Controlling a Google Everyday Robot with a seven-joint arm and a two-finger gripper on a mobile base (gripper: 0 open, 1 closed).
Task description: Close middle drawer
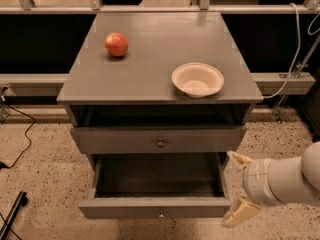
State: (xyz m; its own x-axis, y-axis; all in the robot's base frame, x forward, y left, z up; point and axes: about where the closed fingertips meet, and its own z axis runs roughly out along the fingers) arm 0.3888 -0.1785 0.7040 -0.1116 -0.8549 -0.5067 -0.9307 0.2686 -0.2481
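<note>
The middle drawer (157, 208) is grey, pulled far out, with a dark empty inside and a low front panel with a tiny pale knob (161, 215). Above it, the taller-fronted drawer (125, 140) with a brass knob (160, 143) stands a little way out. My gripper (230, 190) is at the lower right, just beside the open drawer's right front corner. Its pale fingers (241, 212) are spread wide apart and hold nothing.
On the grey cabinet top (150, 69) lie a red apple (116, 44) at the back left and a white bowl (197, 79) at the front right. A dark rail wall runs behind. Cables lie on the speckled floor (35, 164) at the left.
</note>
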